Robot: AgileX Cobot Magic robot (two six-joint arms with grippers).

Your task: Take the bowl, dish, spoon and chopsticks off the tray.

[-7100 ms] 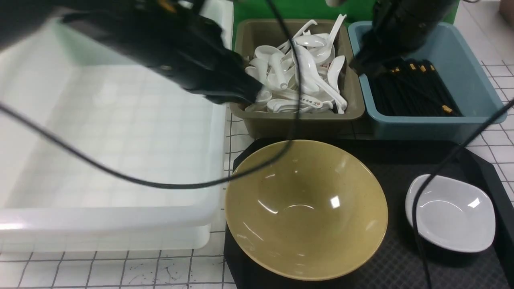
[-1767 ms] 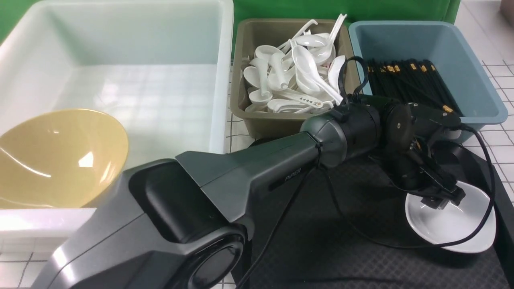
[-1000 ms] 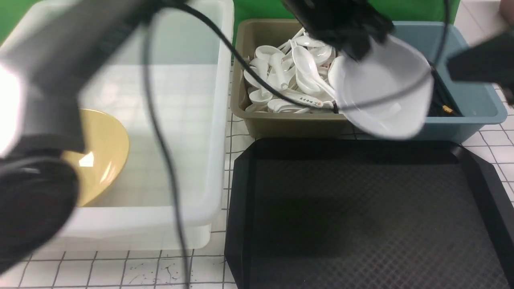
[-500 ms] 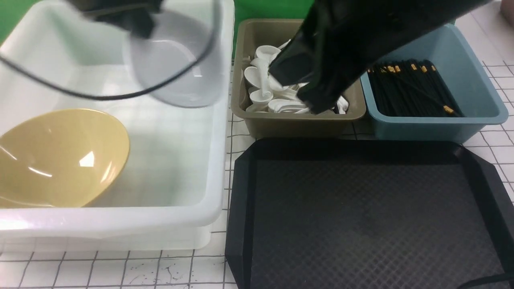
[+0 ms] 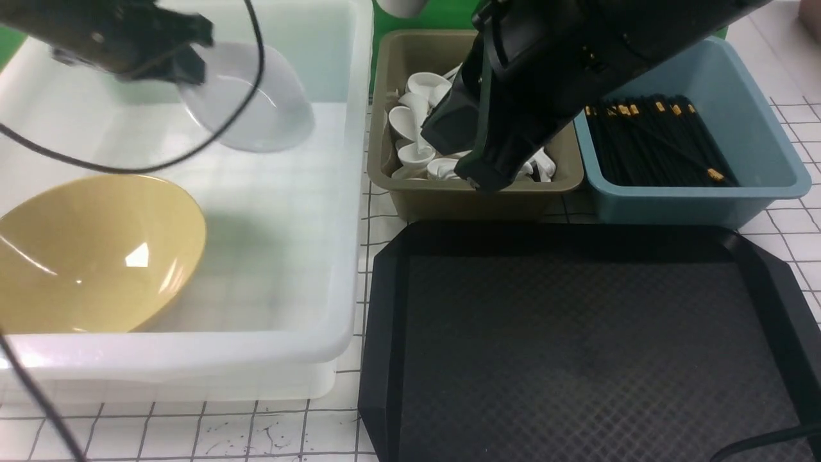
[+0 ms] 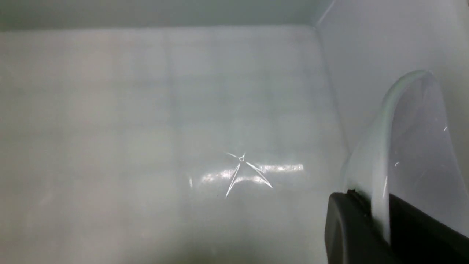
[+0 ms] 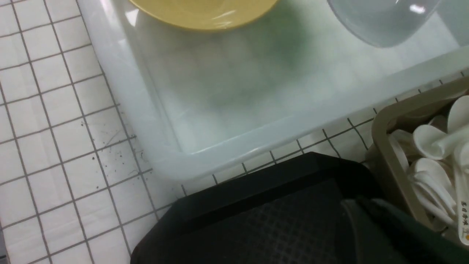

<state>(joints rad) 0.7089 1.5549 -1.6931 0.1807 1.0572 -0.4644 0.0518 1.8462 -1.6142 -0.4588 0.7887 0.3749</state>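
Note:
My left gripper (image 5: 186, 61) is shut on the rim of the small white dish (image 5: 256, 109), holding it tilted in the air over the far part of the white bin (image 5: 349, 192). In the left wrist view the two black fingers (image 6: 348, 227) pinch the edge of the dish (image 6: 414, 146). The yellow bowl (image 5: 96, 256) lies tilted in the near left of that bin. The black tray (image 5: 577, 333) shows only bare textured surface. My right gripper (image 5: 478, 176) hangs shut with nothing in it at the near edge of the olive bin. I cannot pick out the task's spoon or chopsticks.
The olive bin (image 5: 410, 199) behind the tray holds several white spoons (image 5: 410, 119). A blue bin (image 5: 693, 202) to its right holds several black chopsticks (image 5: 654, 141). The right arm (image 5: 564, 58) covers much of the olive bin. White gridded tabletop (image 5: 192, 436) lies in front.
The left gripper carried the dish leftward from above the olive and blue bins to over the white bin, then slightly lower. The right arm swung in over the spoon bin.

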